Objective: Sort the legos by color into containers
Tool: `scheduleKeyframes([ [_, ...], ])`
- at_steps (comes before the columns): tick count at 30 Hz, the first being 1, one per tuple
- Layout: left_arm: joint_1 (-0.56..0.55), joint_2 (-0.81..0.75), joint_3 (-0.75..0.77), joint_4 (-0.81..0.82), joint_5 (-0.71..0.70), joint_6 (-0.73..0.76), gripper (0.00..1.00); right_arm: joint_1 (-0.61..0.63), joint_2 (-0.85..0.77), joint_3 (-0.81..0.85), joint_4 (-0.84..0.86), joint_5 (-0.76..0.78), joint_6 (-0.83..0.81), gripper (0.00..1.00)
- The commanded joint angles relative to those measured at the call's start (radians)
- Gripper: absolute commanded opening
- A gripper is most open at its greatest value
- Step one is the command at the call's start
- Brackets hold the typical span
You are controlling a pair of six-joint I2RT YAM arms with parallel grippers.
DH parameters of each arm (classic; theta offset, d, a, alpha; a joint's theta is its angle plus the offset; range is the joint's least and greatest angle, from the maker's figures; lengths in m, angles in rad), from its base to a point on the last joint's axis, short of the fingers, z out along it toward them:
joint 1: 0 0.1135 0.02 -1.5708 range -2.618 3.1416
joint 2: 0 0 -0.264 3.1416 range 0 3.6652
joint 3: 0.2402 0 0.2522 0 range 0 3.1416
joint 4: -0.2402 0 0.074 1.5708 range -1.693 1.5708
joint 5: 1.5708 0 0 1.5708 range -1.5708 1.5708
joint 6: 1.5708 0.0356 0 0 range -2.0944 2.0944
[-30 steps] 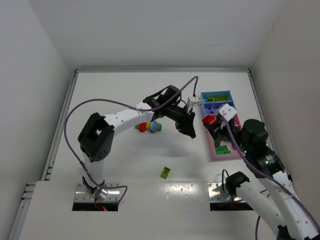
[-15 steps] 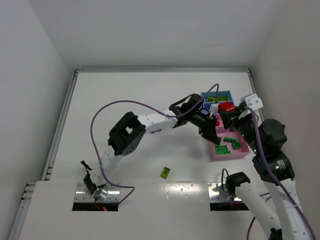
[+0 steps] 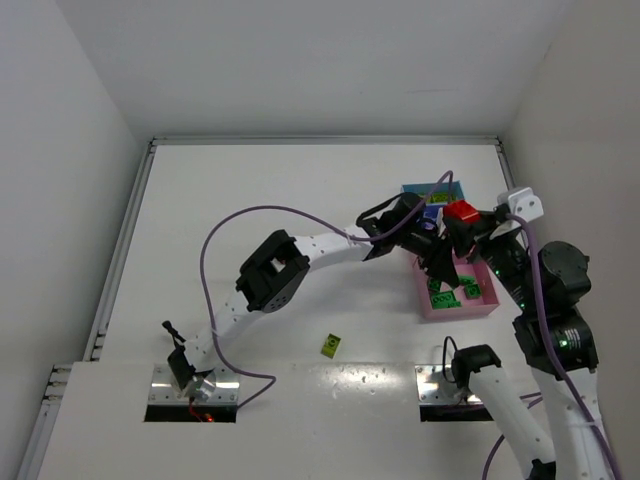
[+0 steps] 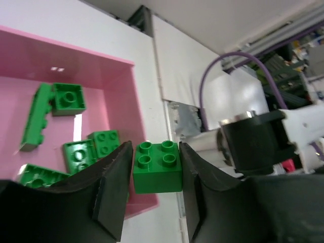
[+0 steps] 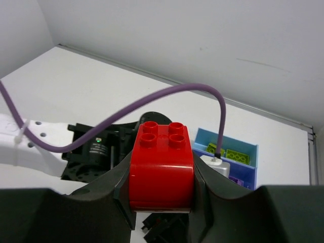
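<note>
pink tray (image 4: 111,91): cut by left edge | blue tray (image 3: 452,189): partly behind left arm (image 3: 322,246)

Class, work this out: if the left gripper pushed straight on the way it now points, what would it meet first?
Most likely the pink tray, at its side wall just beyond the held green brick. Depth is unclear, so it might instead land on the table right beside that wall.

The white tabletop (image 3: 230,180) lies open across the upper and left parts of the top view. Right of centre, the left arm's white links (image 3: 320,247) and looping purple cable (image 3: 270,209) bar the way. Over the shallow pink plastic tray (image 3: 458,312), the left gripper (image 3: 440,278), clamping a green studded brick (image 4: 157,167), crowds the right gripper (image 5: 161,182), which clamps a red studded brick (image 3: 461,211).
</note>
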Motion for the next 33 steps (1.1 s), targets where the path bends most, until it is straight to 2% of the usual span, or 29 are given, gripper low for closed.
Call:
scheduleKeyframes([
  [1,-0.012,0.007,0.068,-0.103,-0.103,0.114,0.48,-0.006,-0.002,0.051,0.002,-0.058,0.021,0.00],
  [3,-0.012,0.007,0.080,-0.137,-0.156,0.146,0.63,-0.006,-0.002,0.063,-0.022,-0.078,0.021,0.00],
  [4,-0.012,0.007,0.080,-0.137,-0.157,0.146,0.63,-0.006,-0.002,0.063,-0.023,-0.087,0.021,0.00],
  [6,-0.003,-0.003,0.090,-0.137,-0.178,0.146,0.71,-0.015,-0.002,0.074,-0.044,-0.108,0.021,0.00],
  [11,0.040,-0.047,0.099,-0.162,-0.189,0.184,0.75,-0.015,-0.025,0.074,-0.084,-0.188,0.021,0.00],
  [17,0.169,-0.217,-0.054,-0.196,-0.157,0.220,0.74,-0.006,-0.045,0.065,-0.161,-0.274,0.000,0.00],
  [21,0.360,-0.421,-0.208,-0.196,-0.069,0.246,0.74,-0.006,0.011,0.065,-0.171,-0.404,0.000,0.00],
  [24,0.470,-0.504,-0.277,-0.263,0.078,0.292,0.71,-0.006,0.105,0.065,-0.187,-0.587,-0.013,0.00],
  [25,0.489,-0.553,-0.318,-0.274,0.183,0.310,0.70,-0.006,0.169,0.065,-0.214,-0.674,-0.035,0.00],
  [28,0.528,-0.668,-0.399,-0.274,0.349,0.350,0.67,-0.006,0.273,0.098,-0.262,-0.836,-0.087,0.00],
  [33,0.509,-0.823,-0.556,-0.274,0.423,0.390,0.69,-0.006,0.504,0.180,-0.424,-1.020,-0.238,0.00],
])
